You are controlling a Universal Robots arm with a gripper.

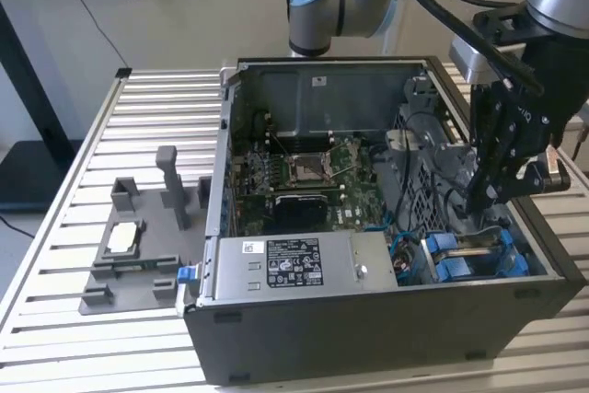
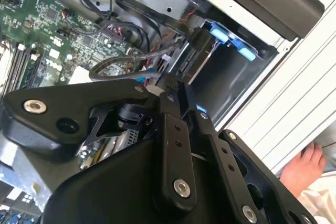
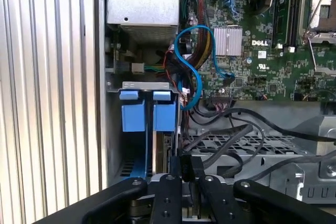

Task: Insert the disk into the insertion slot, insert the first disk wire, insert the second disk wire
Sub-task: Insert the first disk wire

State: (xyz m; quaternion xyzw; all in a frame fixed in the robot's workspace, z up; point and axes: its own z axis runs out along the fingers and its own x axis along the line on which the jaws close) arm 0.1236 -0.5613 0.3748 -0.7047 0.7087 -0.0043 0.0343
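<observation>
The gripper (image 1: 483, 198) is clenched on a black wire (image 3: 186, 162) just above the disk (image 1: 469, 260) (blue carrier showing). The disk sits in the insertion slot (image 3: 112, 140), at 4 o'clock in the open computer case (image 1: 368, 319). The case stands on a slatted table (image 1: 74, 135).

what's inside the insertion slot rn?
The disk in its blue carrier sits inside the insertion slot, edge-on. The gripper covers one end, so that end can't be seen.

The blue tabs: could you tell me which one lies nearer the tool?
The blue tab beside the cables, not the other tab by the case wall.
</observation>
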